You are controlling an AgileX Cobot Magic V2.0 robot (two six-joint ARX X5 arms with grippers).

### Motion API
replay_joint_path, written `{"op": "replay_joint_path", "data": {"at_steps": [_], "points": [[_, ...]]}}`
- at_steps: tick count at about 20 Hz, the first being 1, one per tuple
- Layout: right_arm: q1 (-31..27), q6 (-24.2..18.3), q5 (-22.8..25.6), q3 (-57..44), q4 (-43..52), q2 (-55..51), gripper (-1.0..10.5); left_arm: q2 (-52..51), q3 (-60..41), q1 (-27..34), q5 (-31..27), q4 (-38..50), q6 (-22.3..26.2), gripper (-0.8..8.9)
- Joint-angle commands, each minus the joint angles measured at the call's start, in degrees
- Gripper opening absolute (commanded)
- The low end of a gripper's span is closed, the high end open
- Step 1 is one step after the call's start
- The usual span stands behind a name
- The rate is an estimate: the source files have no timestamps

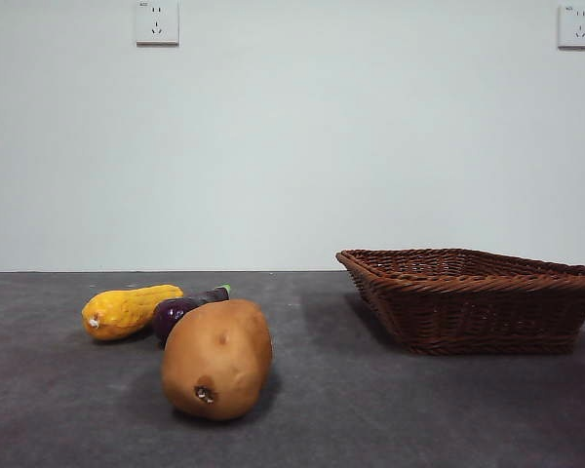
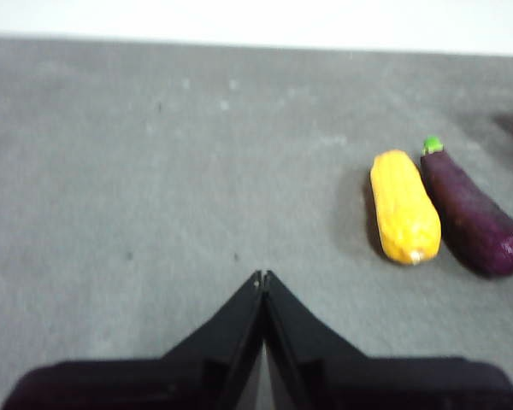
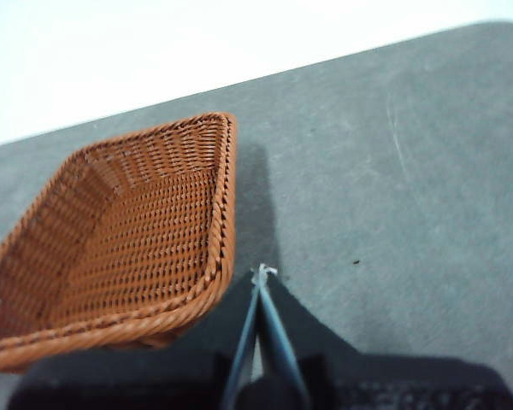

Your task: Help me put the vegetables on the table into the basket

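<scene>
A large tan-brown potato [image 1: 217, 359] lies on the dark grey table [image 1: 370, 409] at the front left. Behind it lie the bumpy yellow-orange vegetable [image 1: 129, 310] and the small dark purple eggplant [image 1: 183, 309], side by side. The left wrist view shows the yellow one [image 2: 403, 207] and the eggplant [image 2: 474, 215] off to one side of my left gripper [image 2: 262, 276], which is shut and empty above bare table. The woven brown basket [image 1: 473, 297] stands at the right, empty. My right gripper [image 3: 262, 273] is shut and empty, just beside the basket's rim [image 3: 224, 222]. Neither arm shows in the front view.
A white wall rises behind the table's far edge, with two sockets [image 1: 157, 21] high up. Open table lies between the vegetables and the basket.
</scene>
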Motion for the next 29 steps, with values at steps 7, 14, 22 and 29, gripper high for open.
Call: {"op": "replay_joint_path", "data": {"at_steps": [7, 14, 22, 29], "points": [[0.0, 11.32, -3.67, 1.6, -4.81, 3.13, -0.1, 5.51, 8.7, 0.15, 3.65, -4.09, -6.25, -0.06], [0.0, 13.11, -7.54, 5.79, -8.85, 9.01, -0.1, 14.95, 12.04, 0.15, 13.84, -4.04, -8.85, -0.06], [0.0, 13.22, -15.26, 15.87, -9.05, 21.59, 0.0, 31.93, 20.48, 0.11, 24.74, -4.0, -13.03, -0.04], [0.02, 17.49, -23.87, 26.69, -13.79, 27.1, 0.0, 40.72, 27.19, 0.11, 35.67, -4.72, -14.88, -0.04]]}}
